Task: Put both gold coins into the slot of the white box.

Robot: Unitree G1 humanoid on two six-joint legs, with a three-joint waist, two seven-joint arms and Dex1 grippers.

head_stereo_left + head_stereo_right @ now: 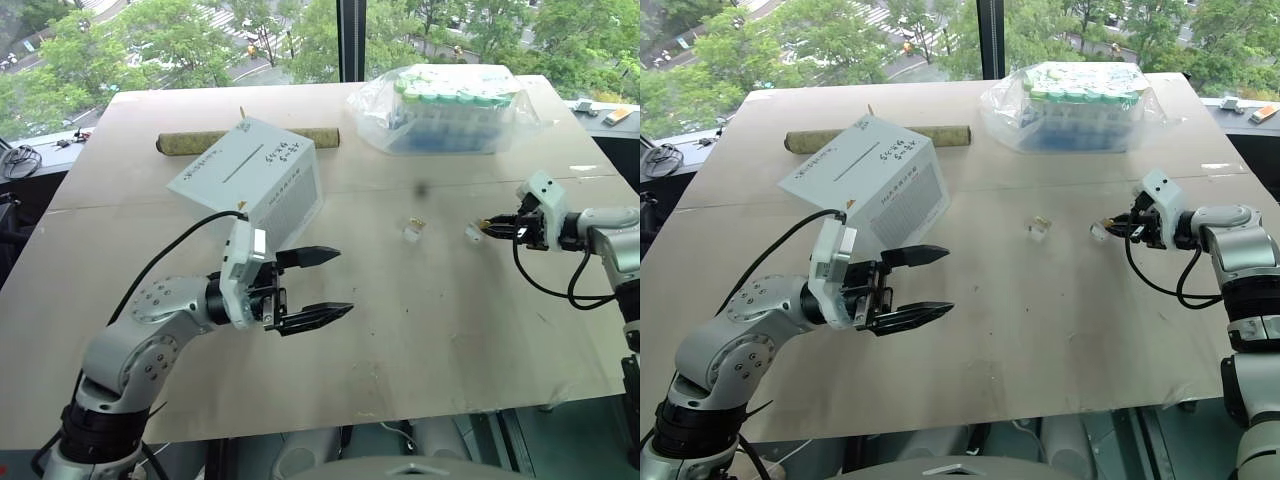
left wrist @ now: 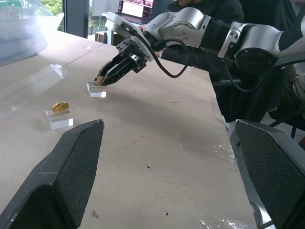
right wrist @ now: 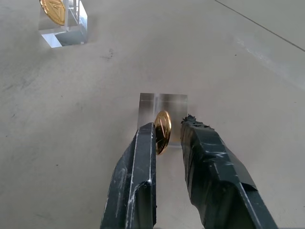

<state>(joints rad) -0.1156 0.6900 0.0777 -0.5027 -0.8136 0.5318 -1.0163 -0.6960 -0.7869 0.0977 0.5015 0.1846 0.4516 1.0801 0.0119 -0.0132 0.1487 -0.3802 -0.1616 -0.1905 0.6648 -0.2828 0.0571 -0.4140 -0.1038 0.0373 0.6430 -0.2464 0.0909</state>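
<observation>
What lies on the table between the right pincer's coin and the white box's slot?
The other coin on its clear block lies roughly between the right pincer, closing around its coin, and the box. The slot on top is uncovered. The open left pincer hovers nearer.

Shiny gold coin point(image 3: 162, 131), clear plastic block point(image 3: 162, 110)

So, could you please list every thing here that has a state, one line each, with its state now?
Left gripper: open, holding nothing, hovering beside the white box.
Right gripper: narrowed around a coin; a gap remains on one side.
Near coin: on edge, at its clear block.
Far coin: resting on its clear block, untouched.
White box: tilted, slot on top, unblocked.
Tube bag: closed, lying on the table.
</observation>
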